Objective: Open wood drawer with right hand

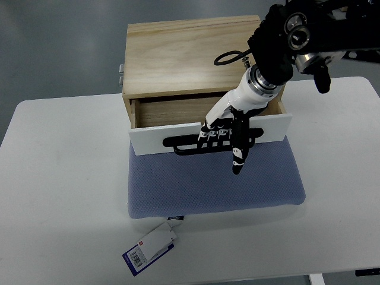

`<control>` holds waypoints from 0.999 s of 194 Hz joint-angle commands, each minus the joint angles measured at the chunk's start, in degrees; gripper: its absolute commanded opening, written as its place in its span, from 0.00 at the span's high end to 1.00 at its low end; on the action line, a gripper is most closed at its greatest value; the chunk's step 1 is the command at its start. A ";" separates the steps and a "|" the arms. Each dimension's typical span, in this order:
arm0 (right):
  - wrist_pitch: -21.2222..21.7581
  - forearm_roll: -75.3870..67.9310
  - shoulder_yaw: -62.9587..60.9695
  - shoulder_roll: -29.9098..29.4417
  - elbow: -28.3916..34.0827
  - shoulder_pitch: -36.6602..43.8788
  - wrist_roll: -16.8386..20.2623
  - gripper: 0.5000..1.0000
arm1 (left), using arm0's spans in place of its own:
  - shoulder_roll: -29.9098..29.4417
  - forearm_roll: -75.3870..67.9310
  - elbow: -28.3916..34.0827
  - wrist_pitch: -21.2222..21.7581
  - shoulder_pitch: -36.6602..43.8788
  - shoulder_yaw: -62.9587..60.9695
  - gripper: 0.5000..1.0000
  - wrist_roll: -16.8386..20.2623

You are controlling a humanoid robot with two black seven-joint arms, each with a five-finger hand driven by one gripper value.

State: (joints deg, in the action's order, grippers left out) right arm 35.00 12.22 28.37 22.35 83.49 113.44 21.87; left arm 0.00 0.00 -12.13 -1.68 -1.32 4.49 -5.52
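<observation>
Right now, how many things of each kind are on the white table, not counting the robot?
Wooden drawer box: 1
Blue cushion mat: 1
Barcode tag: 1
Total: 3

The right hand (pixel 228 135) reaches down from the upper right, fingers curled over the black handle (pixel 185 144) on the white front of the wood drawer (pixel 178 113), which stands pulled partly out of its wooden cabinet (pixel 184 56). The cabinet rests on a blue mat (pixel 214 184) with a hanging tag (pixel 151 249), on a white table (pixel 59 196).
</observation>
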 commanded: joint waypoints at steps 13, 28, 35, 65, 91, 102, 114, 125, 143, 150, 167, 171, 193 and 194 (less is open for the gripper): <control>0.00 0.00 0.02 0.76 1.06 0.03 0.01 0.14 | 0.00 0.00 0.00 0.01 0.00 0.00 0.00 -0.01; 0.00 0.00 0.02 0.94 1.15 0.03 0.01 0.14 | 0.00 0.00 0.00 0.01 0.00 0.00 0.00 -0.01; 0.00 -0.09 0.02 0.94 1.33 0.12 0.01 0.14 | 0.00 0.00 0.00 0.01 0.00 0.00 0.00 -0.01; 0.00 -1.49 -0.07 1.82 2.47 0.91 0.01 0.14 | 0.00 0.00 0.00 0.01 0.00 0.00 0.00 -0.01; 0.00 -1.84 -0.07 2.61 3.26 2.05 0.01 0.14 | 0.00 0.00 0.00 0.01 0.00 0.00 0.00 -0.01; 0.00 -1.84 -0.16 2.78 3.35 2.05 0.01 0.14 | 0.00 0.00 0.00 0.01 0.00 0.00 0.00 -0.01; 0.00 -1.84 -0.07 3.13 3.44 2.05 0.01 0.14 | 0.00 0.00 0.00 0.01 0.00 0.00 0.00 -0.01; 0.00 -1.84 -0.16 3.49 3.35 2.05 0.01 0.13 | 0.00 0.00 0.00 0.01 0.00 0.00 0.00 -0.01; 0.00 -1.84 -0.34 4.10 3.35 2.23 0.01 0.13 | 0.00 0.00 0.09 0.01 0.00 0.00 0.00 0.07; 0.00 -1.84 -0.34 4.10 3.35 2.23 0.01 0.13 | 0.00 0.00 0.09 0.01 0.00 0.00 0.00 0.07; 0.00 -1.93 -0.60 5.07 3.35 4.25 0.01 0.13 | 0.00 0.00 0.09 0.01 0.00 0.00 0.00 -0.01; 0.00 -2.02 -2.17 5.59 3.26 5.29 0.01 0.13 | 0.00 0.00 0.09 0.01 0.00 0.00 0.00 -0.01; 0.00 -2.46 -6.75 8.58 1.59 7.15 -0.08 0.12 | 0.00 0.00 0.00 0.01 0.00 0.00 0.00 -0.01; 0.00 -2.46 -6.75 8.58 1.59 7.15 -0.08 0.12 | 0.00 0.00 0.00 0.01 0.00 0.00 0.00 -0.01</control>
State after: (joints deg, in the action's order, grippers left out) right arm 34.99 10.17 25.21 28.62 86.50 118.98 21.89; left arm 0.00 0.00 -12.06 -1.67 -1.33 4.48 -5.52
